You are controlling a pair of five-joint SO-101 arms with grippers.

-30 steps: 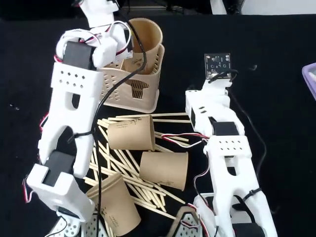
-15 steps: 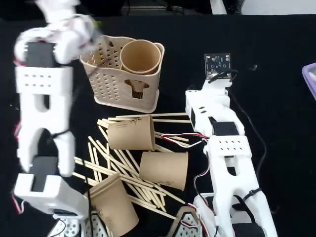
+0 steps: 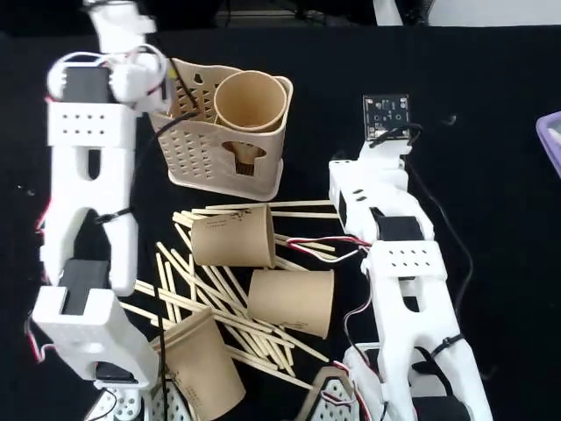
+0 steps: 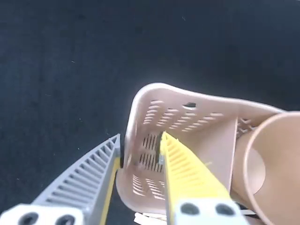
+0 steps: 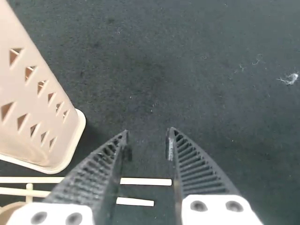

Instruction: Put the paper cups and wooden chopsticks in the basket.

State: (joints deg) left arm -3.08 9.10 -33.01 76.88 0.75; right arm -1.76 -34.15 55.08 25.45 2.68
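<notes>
At the desk's (image 3: pixel 491 105) far side: basket (image 3: pixel 219 162), standing, one cup (image 3: pixel 250 101) upright inside it. Nearer the arms: three cups (image 3: pixel 232 235) on their sides, lying over scattered chopsticks (image 3: pixel 197 294). Left tool (image 4: pixel 139 143): parted, one finger inside the basket's end wall, the other outside. Right tool (image 5: pixel 146 136): parted a little, empty, over the desk beside the basket's corner.

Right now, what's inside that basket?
One paper cup stands upright in one compartment of the basket. The other compartment looks empty.
</notes>
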